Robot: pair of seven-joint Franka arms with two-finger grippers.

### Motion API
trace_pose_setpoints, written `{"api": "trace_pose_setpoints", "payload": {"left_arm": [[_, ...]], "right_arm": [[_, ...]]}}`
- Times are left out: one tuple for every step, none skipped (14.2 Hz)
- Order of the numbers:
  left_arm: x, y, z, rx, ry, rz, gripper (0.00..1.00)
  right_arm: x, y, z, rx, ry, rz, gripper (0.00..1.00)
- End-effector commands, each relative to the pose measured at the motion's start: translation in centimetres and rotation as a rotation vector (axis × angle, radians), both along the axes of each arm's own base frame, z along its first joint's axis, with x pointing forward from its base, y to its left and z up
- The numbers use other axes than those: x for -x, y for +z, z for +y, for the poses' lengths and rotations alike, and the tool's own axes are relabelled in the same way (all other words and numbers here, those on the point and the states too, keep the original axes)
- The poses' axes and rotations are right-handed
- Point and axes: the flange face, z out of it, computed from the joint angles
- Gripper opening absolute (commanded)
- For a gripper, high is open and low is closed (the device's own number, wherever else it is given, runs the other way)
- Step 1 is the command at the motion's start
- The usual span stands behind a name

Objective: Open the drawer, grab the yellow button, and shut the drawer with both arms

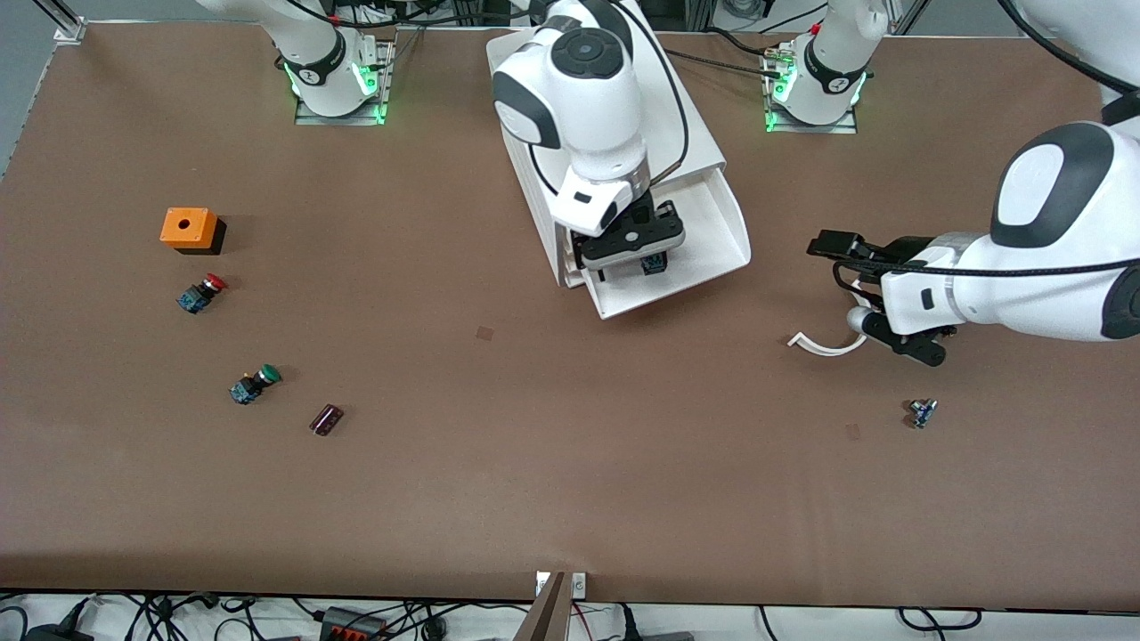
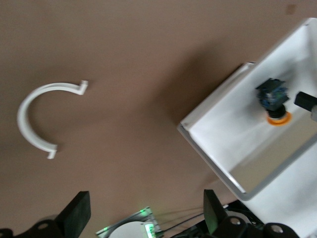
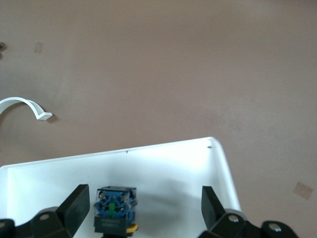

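The white cabinet (image 1: 686, 116) stands mid-table near the arms' bases. Its top drawer (image 1: 704, 231) is pulled out toward the front camera. The orange-capped button (image 1: 655, 263) lies inside it, blue-and-black body up; it also shows in the left wrist view (image 2: 275, 99) and in the right wrist view (image 3: 115, 208). My right gripper (image 1: 637, 260) hangs open over the drawer (image 3: 173, 168), its fingers (image 3: 74, 203) either side of the button, not touching it. My left gripper (image 1: 859, 298) is open and empty over bare table toward the left arm's end, apart from the drawer (image 2: 223, 129).
A white curved strip (image 1: 824, 345) lies under the left gripper. A small blue part (image 1: 923, 411) lies nearer the front camera. Toward the right arm's end are an orange box (image 1: 189, 227), a red-capped button (image 1: 203, 292), a green-capped button (image 1: 256, 383) and a dark small block (image 1: 326, 418).
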Motion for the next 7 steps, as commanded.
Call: {"api": "trace_pose_setpoints", "payload": {"left_arm": [[-0.7, 3.3, 0.9, -0.127, -0.003, -0.079, 1.00], [-1.0, 4.6, 1.2, -0.142, -0.001, -0.116, 1.00], [-1.3, 5.2, 1.5, -0.142, 0.001, -0.141, 1.00], [-1.8, 5.5, 1.5, -0.142, 0.009, -0.169, 1.00], [-2.1, 5.9, 1.8, -0.144, 0.017, -0.195, 1.00], [-2.1, 6.2, 2.0, -0.152, 0.025, -0.203, 1.00], [-2.2, 6.0, 2.2, -0.155, 0.028, -0.202, 1.00]], "right_arm": [[0.4, -0.5, 1.1, 0.010, -0.013, -0.022, 1.00], [0.6, -1.0, 1.4, 0.011, -0.008, -0.015, 1.00], [1.1, -1.2, 1.8, 0.011, 0.000, -0.011, 1.00], [1.4, -1.3, 2.0, 0.009, 0.003, -0.008, 1.00], [1.6, -1.6, 2.2, 0.012, 0.007, -0.002, 1.00], [1.6, -1.9, 2.3, 0.012, 0.007, 0.000, 0.94], [1.7, -2.1, 2.4, 0.012, 0.003, 0.005, 0.89]]}}
